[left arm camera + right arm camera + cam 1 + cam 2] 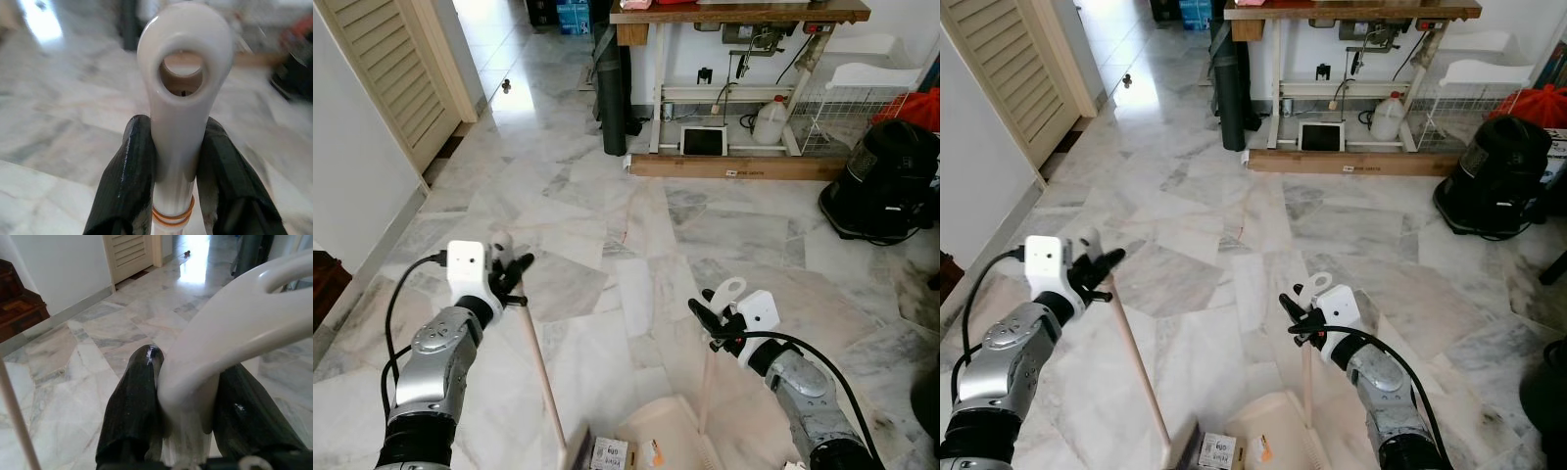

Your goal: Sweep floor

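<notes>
Daylight enters from the far upper left, throwing a bright glare patch [514,93] on the glossy marble floor [636,245], and both eye views are evenly lit and sharp with only soft shadows. In the left wrist view the background is blurred and out of focus, while the right wrist view stays fairly clear.

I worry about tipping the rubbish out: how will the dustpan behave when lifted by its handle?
Held high on its long handle by the right gripper, the dustpan will probably swing. It looks like light plastic, so the small box may slide.
</notes>
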`<state>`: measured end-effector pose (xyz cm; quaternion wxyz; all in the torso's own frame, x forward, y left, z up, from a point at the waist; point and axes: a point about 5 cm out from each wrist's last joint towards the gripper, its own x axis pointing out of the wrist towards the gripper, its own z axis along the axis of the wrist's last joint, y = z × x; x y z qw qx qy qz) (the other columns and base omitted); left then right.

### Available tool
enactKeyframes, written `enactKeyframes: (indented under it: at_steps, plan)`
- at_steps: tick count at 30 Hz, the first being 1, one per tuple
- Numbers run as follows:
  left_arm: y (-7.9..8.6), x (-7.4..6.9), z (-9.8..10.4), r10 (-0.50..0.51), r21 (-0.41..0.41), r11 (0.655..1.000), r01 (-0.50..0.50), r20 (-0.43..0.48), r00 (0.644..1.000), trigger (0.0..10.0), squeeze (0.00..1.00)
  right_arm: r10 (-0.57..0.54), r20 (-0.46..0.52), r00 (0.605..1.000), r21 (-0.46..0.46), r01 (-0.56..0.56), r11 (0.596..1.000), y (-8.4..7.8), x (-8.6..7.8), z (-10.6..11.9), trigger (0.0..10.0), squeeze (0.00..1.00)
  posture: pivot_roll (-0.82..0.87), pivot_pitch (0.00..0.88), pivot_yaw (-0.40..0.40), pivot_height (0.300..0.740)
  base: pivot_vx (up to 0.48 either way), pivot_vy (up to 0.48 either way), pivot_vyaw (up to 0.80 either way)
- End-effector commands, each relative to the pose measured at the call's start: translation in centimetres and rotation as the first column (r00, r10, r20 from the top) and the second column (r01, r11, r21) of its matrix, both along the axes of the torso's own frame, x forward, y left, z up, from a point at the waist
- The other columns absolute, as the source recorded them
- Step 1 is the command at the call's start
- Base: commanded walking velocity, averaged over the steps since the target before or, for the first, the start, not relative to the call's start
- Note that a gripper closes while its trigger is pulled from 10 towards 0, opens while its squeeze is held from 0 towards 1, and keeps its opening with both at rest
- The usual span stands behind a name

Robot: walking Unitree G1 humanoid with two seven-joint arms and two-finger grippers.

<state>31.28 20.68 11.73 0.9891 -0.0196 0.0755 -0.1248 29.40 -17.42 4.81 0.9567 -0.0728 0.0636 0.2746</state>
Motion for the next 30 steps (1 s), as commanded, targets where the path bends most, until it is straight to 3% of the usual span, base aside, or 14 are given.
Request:
enactKeyframes:
  at_steps: [1, 8, 17, 25, 30]
  plan:
    - [0.3, -0.3, 0.5, -0.047, 0.036, 0.998, 0.047, -0.004, 0.999, 10.0, 0.0, 0.008, 0.029, 1.0, -0.005, -0.008, 1.0, 0.2, 0.2, 0.4, 10.0, 0.0, -0.03, 0.022, 0.078, 0.74, 0.0, 0.0, 0.0]
    - [-0.1, -0.3, 0.3, -0.07, 0.014, 0.997, 0.071, -0.028, 0.997, 10.0, 0.0, 0.007, 0.032, 0.999, 0.001, -0.007, 1.0, 0.3, 0.3, 0.5, 10.0, 0.0, -0.04, 0.023, 0.08, 0.74, 0.0, 0.0, 0.0]
    - [-2.0, 0.2, -0.3, -0.038, -0.106, 0.994, 0.035, -0.024, 0.999, 10.0, 0.0, 0.01, 0.032, 0.999, 0.019, -0.011, 1.0, 0.2, 0.2, 0.5, 10.0, 0.0, -0.05, 0.034, 0.074, 0.74, 0.0, 0.0, 0.0]
    - [-3.3, 0.9, 1.0, -0.018, -0.259, 0.966, 0.027, 0.036, 0.999, 10.0, 0.0, 0.005, 0.036, 0.999, 0.024, -0.006, 1.0, 0.0, 0.4, 0.8, 10.0, 0.0, -0.06, 0.03, 0.068, 0.74, 0.0, 0.0, 0.0]
    - [-3.7, 1.3, 1.6, -0.003, -0.314, 0.949, 0.023, 0.063, 0.998, 10.0, 0.0, 0.007, 0.039, 0.999, 0.026, -0.008, 1.0, 0.1, 0.6, 1.0, 10.0, 0.0, -0.07, 0.031, 0.068, 0.74, 0.0, 0.0, 0.0]
